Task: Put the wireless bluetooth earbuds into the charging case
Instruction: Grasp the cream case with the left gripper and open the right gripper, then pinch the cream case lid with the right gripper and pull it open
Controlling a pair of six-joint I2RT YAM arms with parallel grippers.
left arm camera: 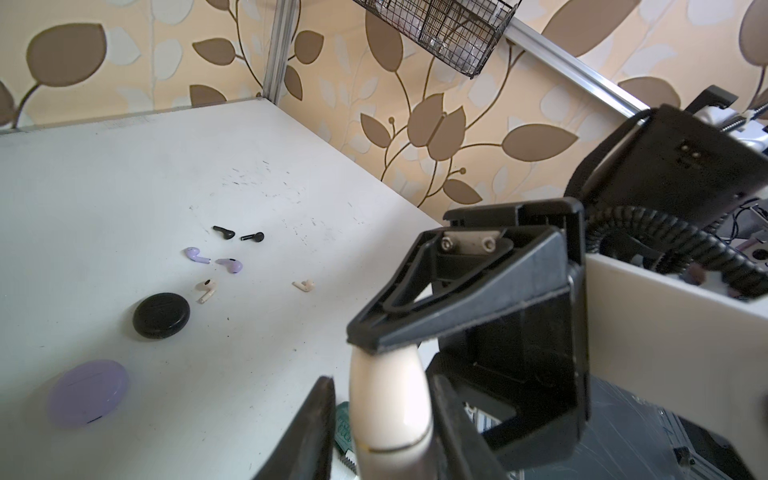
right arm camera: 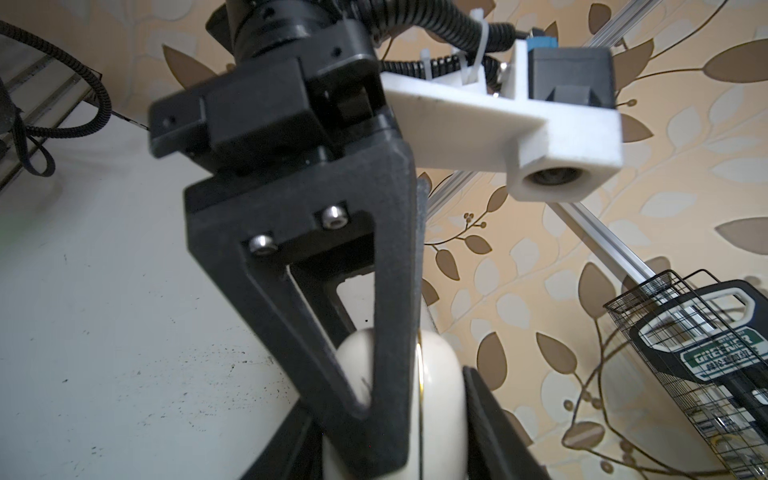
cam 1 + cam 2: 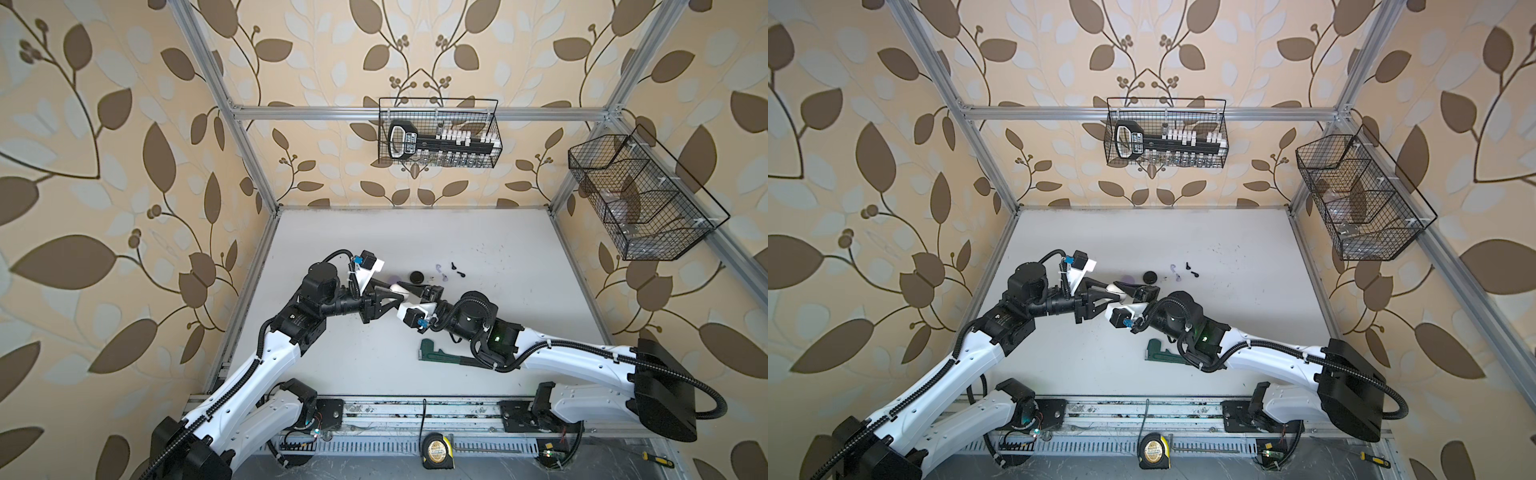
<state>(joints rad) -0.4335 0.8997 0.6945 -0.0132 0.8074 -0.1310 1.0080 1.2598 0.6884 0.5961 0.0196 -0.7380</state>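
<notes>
A cream charging case (image 1: 386,407) is held off the table between both arms, seam visible (image 2: 440,399). My left gripper (image 1: 384,415) has a jaw on each side of it, and my right gripper (image 2: 386,424) clamps it from the opposite side. In both top views the two grippers meet at the case (image 3: 401,289) (image 3: 1119,291). On the table lie two black earbuds (image 1: 223,232) (image 1: 253,237), two lavender ones (image 1: 196,255) (image 1: 230,265) and two white ones (image 1: 206,289) (image 1: 304,285).
A shut black case (image 1: 161,315) and a shut lavender case (image 1: 88,392) lie near the earbuds. A green tool (image 3: 440,353) lies under the right arm. Wire baskets hang on the back wall (image 3: 438,133) and the right wall (image 3: 640,195). A tape measure (image 3: 435,451) sits past the front rail.
</notes>
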